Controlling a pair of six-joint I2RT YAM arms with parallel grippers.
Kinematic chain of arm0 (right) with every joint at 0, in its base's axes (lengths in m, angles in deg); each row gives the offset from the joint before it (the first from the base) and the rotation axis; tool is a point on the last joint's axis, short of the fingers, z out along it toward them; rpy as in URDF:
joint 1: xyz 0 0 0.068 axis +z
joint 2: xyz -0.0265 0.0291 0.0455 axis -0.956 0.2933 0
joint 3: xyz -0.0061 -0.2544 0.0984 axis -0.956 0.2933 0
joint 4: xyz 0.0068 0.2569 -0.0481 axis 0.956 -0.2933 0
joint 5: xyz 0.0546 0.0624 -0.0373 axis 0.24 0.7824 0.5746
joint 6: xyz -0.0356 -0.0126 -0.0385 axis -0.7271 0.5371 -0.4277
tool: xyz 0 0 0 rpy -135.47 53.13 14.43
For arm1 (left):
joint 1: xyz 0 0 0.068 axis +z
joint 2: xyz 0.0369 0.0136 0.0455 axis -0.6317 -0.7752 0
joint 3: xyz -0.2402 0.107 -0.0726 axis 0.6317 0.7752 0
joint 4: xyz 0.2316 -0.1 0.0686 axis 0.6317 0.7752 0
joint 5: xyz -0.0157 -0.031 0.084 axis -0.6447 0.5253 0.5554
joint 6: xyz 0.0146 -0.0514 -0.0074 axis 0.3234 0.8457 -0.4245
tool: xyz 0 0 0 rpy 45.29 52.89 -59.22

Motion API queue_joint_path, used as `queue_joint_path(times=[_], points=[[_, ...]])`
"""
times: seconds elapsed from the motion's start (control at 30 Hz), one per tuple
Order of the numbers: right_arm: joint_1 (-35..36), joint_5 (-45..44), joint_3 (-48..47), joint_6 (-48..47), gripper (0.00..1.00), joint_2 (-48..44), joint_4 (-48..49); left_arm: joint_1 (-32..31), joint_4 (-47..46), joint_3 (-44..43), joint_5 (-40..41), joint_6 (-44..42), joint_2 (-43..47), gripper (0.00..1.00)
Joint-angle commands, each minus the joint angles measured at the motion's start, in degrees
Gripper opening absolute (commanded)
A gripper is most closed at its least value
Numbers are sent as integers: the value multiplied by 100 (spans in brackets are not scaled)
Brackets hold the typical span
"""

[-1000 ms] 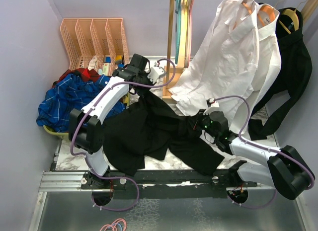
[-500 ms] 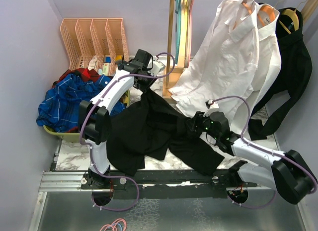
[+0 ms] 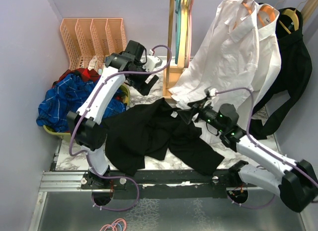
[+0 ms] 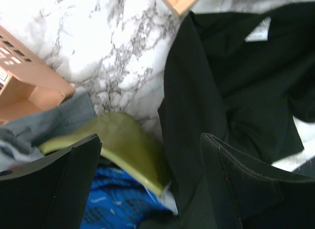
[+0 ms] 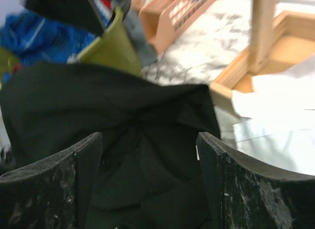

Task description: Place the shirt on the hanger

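Across the middle of the marble tabletop (image 3: 69,156) the black shirt (image 3: 149,134) lies crumpled and spread, its white neck label (image 3: 175,113) facing up; neither arm holds it. The left end effector (image 4: 150,140) hangs with its fingers spread wide over the shirt's far left edge, beside the green basket (image 4: 125,145) that holds the blue plaid garment (image 3: 64,102). The right end effector (image 5: 148,136) is also spread, just right of the collar, gripping nothing. The pink hanger (image 3: 190,27) hangs on the far rail beside the cream and teal hangers (image 3: 181,22), well apart from the shirt. Between shirt and hanger stand the wooden rack post (image 3: 172,37) and the white dress shirt (image 3: 228,57), whose hem drapes down near the collar. Peach file racks (image 3: 94,37) sit far left.
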Motion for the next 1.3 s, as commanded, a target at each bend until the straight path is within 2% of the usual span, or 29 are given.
queue_joint_path(times=[0.0,0.1,0.23,0.4,0.6,0.7,0.87,1.07,1.1,1.27], points=[[15,1182,-398,-984,76,890,-131,16,990,217,-392,-560,721,85],[24,574,-591,-1421,75,1287,-270,13,1143,660,-320,-772,1122,85],[33,451,-730,-1873,77,1807,84,-87,1188,1372,-408,-929,1349,86],[28,604,-1007,-2566,78,2494,341,-357,950,1804,-277,-749,1095,98],[65,1025,-1000,-3354,78,3089,589,-591,484,1878,323,-549,656,97],[69,1385,-895,-3798,78,3136,762,-612,363,1932,453,-553,532,86],[77,1577,-966,-4262,78,3297,789,-617,279,2002,613,-585,530,59],[130,2032,-1464,-5098,76,3730,92,-615,252,2026,755,-599,768,6],[130,2118,-1575,-5222,76,3820,-45,-613,247,2032,809,-604,853,0],[147,2149,-2114,-5655,76,4302,-460,-618,225,1984,1042,-621,1149,0]])
